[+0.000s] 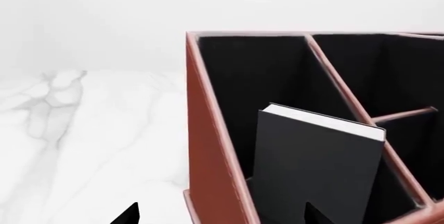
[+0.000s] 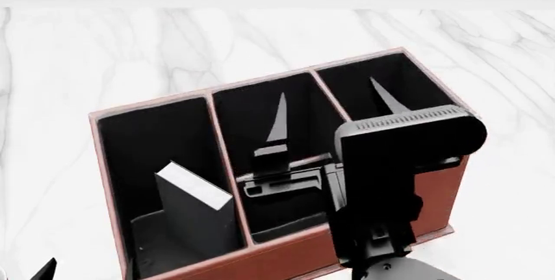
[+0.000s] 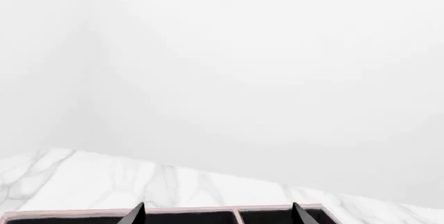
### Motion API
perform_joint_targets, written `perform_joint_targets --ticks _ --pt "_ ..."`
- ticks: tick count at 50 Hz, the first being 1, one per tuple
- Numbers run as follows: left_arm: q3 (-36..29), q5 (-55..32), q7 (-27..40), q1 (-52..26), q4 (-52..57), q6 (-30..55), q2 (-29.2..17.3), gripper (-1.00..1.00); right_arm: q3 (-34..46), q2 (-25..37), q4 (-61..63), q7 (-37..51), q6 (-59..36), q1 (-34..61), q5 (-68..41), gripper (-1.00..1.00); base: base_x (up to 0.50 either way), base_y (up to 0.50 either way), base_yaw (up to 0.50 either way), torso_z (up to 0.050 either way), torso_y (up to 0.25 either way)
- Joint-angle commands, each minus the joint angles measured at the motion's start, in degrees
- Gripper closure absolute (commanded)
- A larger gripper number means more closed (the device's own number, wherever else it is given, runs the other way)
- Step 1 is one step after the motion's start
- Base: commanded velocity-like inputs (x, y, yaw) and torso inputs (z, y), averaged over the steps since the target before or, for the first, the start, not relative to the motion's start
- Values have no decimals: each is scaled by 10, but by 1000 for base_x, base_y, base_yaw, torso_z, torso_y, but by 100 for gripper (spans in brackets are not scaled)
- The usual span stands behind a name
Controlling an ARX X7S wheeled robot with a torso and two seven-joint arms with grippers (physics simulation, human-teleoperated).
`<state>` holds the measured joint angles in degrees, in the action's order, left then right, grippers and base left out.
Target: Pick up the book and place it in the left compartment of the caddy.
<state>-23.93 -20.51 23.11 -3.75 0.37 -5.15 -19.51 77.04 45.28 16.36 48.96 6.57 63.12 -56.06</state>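
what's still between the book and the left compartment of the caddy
Nothing visible: the book already stands inside the left compartment of the caddy, tilted, with neither gripper holding it.

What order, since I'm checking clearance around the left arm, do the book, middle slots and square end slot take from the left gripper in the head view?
1. The book, standing in the left compartment, is closest to the left gripper.
2. The middle slots come next, one wall over.
3. The square end slot is farthest, at the opposite end.
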Motion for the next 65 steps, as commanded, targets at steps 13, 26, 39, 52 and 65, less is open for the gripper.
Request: perform_joint_targets --ticks 13,26,39,52,65 --pt "-2 12 10 4 7 -9 -4 -100 10 46 71 85 28 -60 91 -100 0 0 0 0 0" --pt "15 2 71 -8 165 96 -36 -100 10 53 92 88 17 -56 89 -100 0 0 0 0 0" --pt "31 -69 106 -121 263 249 -42 -100 5 46 84 82 20 -55 85 -100 0 0 0 0 0" --pt "37 -93 117 -141 287 282 -44 -100 4 44 85 81 17 -56 86 -100 0 0 0 0 0" --pt "54 -136 155 -221 344 374 -51 -100 -21 46 120 78 -67 34 1 -100 0 0 0 0 0"
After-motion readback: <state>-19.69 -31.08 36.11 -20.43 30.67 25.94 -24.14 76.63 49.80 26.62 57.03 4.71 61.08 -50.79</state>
